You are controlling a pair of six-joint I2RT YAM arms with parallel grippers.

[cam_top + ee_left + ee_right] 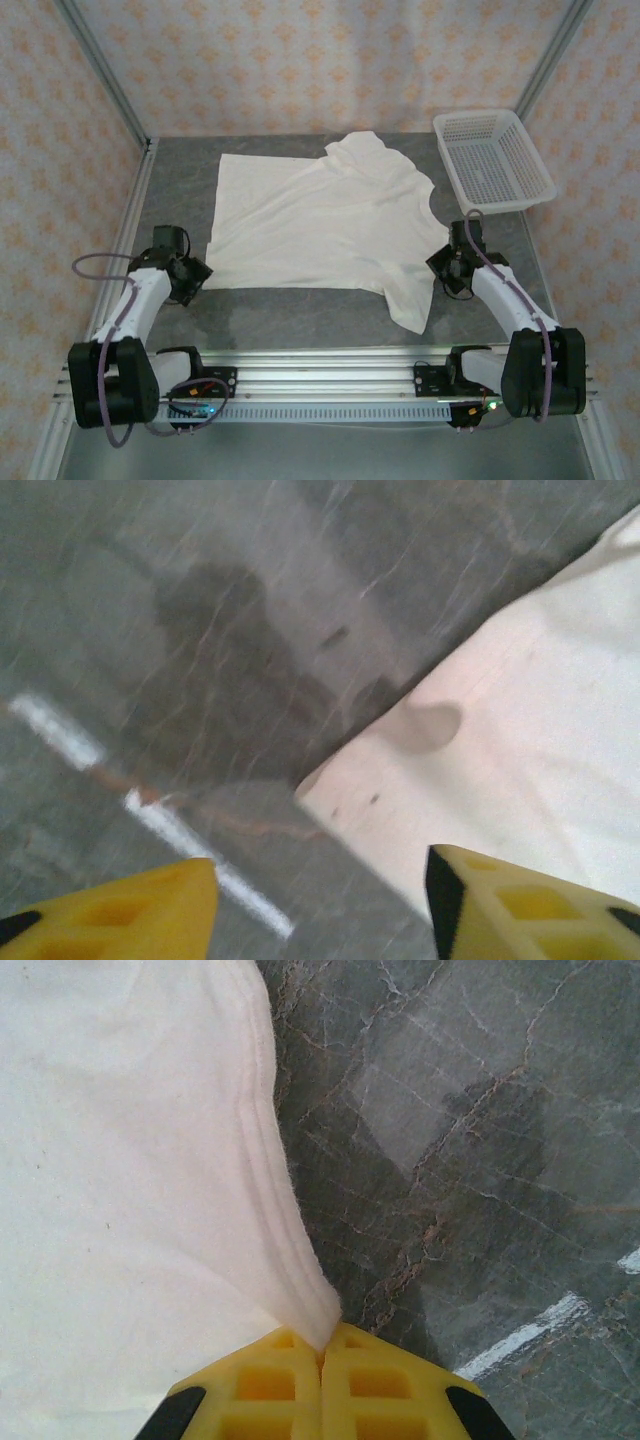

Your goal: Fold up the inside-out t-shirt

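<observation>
The left tool (188, 275), jaws apart, hovers at the near-left corner of the wrinkled white inside-out t-shirt (320, 220), spread flat on the grey marbled desk (300, 320). The right tool (452, 268) is clamped on its stitched edge. Far right stands a rigid white mesh basket (495, 160).

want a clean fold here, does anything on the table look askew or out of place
The t-shirt is not fully flat. Its far sleeve is bunched and folded over itself, while the near sleeve lies spread out. Nothing looks spilled or damaged.
</observation>
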